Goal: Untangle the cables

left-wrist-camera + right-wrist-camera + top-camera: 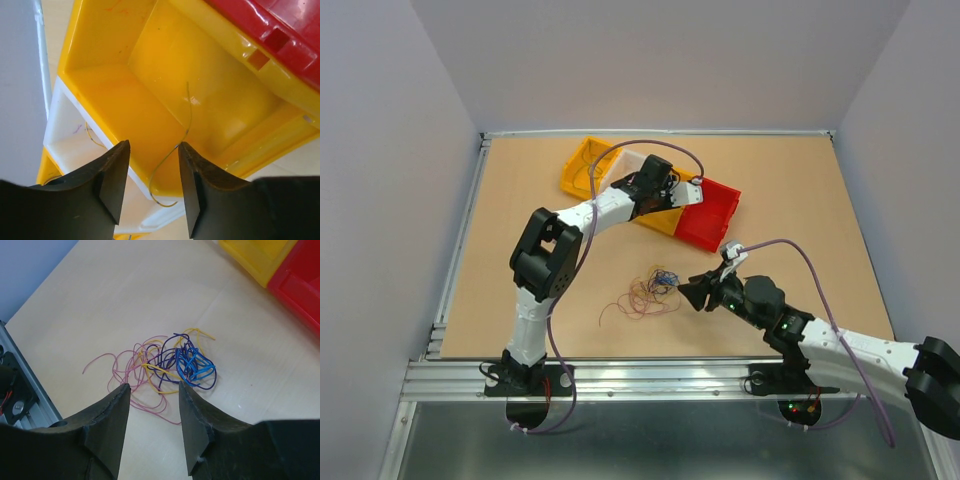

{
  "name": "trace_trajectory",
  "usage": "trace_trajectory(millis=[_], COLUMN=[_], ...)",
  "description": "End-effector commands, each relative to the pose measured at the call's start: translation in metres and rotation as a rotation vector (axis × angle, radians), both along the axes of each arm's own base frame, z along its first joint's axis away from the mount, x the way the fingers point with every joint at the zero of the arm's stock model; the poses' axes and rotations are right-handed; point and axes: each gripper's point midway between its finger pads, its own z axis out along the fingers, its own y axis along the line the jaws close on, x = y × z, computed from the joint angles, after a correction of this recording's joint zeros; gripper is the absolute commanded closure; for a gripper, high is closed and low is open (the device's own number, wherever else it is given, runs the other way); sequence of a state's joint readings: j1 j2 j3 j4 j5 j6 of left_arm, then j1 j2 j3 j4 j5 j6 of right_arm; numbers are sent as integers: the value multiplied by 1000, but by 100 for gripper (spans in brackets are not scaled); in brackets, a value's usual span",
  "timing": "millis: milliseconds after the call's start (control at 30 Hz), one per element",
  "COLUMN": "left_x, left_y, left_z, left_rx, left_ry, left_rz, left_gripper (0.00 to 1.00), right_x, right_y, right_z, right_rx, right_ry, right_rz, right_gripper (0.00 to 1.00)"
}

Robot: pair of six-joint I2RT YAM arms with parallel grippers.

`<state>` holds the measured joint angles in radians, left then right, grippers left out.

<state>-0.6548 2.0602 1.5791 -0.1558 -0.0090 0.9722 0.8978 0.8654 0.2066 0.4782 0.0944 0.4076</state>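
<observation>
Left gripper (152, 147): matte black fingers parted, clamping nothing, over the glossy yellow plastic bin (100, 30).
Hair-thin yellow wire (189, 110): curls past one finger, across the bin's rim.
Cables (170, 362): loose tangle of thin pink-red, yellow, purple and blue loops on the pale wooden counter (125, 290).
Right gripper (153, 386): fingers parted, empty, above the tangle.

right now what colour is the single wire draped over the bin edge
Yellow, close to the bin itself; the wire shows best in the left wrist view.
</observation>
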Motion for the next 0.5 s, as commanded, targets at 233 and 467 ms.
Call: trace_trajectory(millis=[233,467], left_x=[-1,6], left_y=[-7,-11], left_z=[50,91], left_rx=[-100,-330], left_ry=[-56,-32], left_rz=[-10,68], left_gripper=[100,100], right_x=[1,0], right_y=[3,3], right_z=[20,18], right_rx=[44,47], right_ry=[-44,-38], right_rz=[9,8], right_gripper=[51,50])
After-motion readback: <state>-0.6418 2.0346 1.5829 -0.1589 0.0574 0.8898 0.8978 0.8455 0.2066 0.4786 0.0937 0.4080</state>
